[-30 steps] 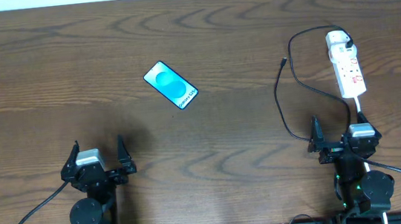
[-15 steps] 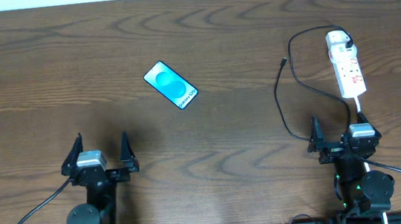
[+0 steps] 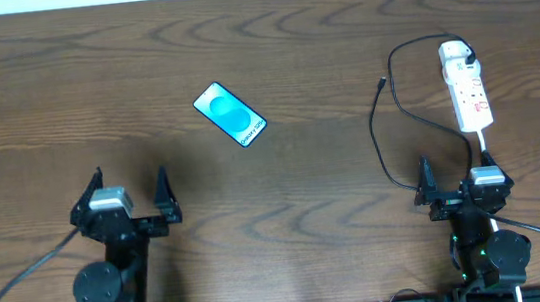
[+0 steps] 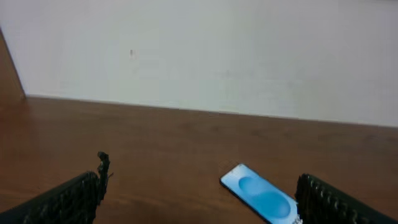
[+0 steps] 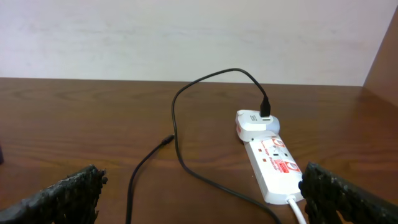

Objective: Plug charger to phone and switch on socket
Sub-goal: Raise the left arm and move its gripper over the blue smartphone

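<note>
The phone (image 3: 230,114) lies flat at the table's centre left with its blue screen up; it also shows in the left wrist view (image 4: 260,200). The white socket (image 3: 465,85) lies at the far right, with a white adapter at its far end. The black charger cable (image 3: 382,149) loops from that adapter and its free plug tip (image 3: 382,82) rests on the table left of the socket; the cable also shows in the right wrist view (image 5: 176,134). My left gripper (image 3: 122,195) is open and empty, short of the phone. My right gripper (image 3: 457,177) is open and empty, near the socket (image 5: 274,163).
The wooden table (image 3: 289,48) ends at a pale wall at the back. The socket's white cord (image 5: 298,208) runs toward my right arm's base. Thick black robot cables (image 3: 23,288) trail at the front edge.
My left gripper has moved a little left and toward the far side. The right arm, phone, charger and socket have not moved.
</note>
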